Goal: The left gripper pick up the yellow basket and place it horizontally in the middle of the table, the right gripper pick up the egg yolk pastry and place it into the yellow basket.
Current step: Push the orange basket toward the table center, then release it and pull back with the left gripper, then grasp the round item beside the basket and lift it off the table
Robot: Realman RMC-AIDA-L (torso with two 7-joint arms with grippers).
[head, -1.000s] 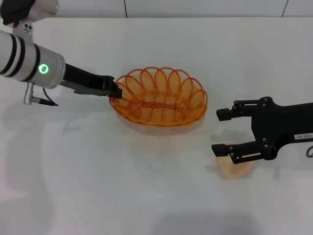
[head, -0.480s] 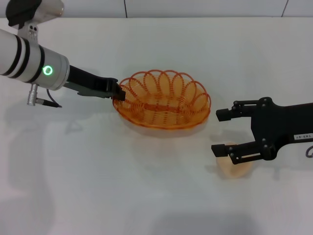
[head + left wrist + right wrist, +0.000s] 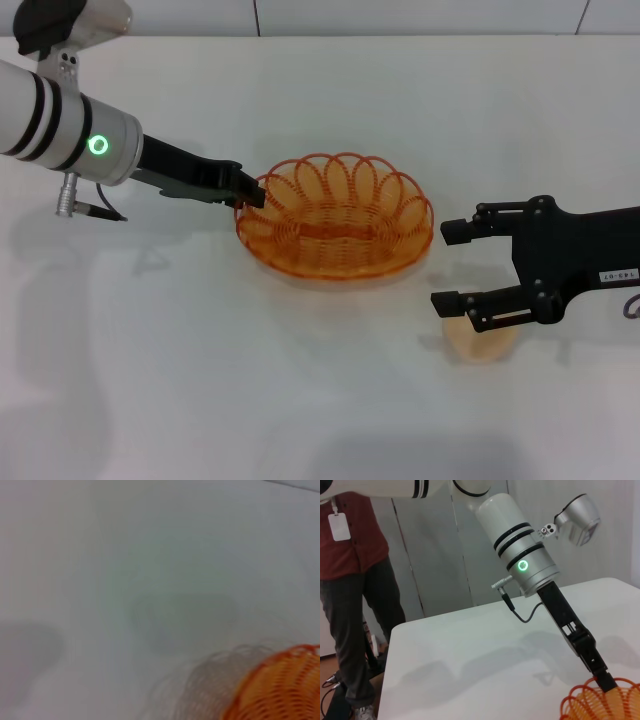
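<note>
The yellow basket (image 3: pixel 410 200) is an orange-yellow wire oval near the middle of the table, lying level and empty. My left gripper (image 3: pixel 250 192) is opening at its left rim; whether the basket rests on the table or hangs just above it I cannot tell. The basket's edge shows in the left wrist view (image 3: pixel 280 690) and in the right wrist view (image 3: pixel 600 702), where the left gripper (image 3: pixel 605 682) is releasing the rim. My right gripper (image 3: pixel 452 268) is open to the right of the basket. The egg yolk pastry (image 3: pixel 482 340) lies under its near finger, partly hidden.
The white table (image 3: pixel 300 400) has bare surface in front and behind. In the right wrist view a person in a red shirt (image 3: pixel 350 580) stands beyond the table's far edge (image 3: pixel 395 627).
My left gripper has carried the basket to the right and a little toward me, and it now lies flatter. My right gripper has hardly moved.
</note>
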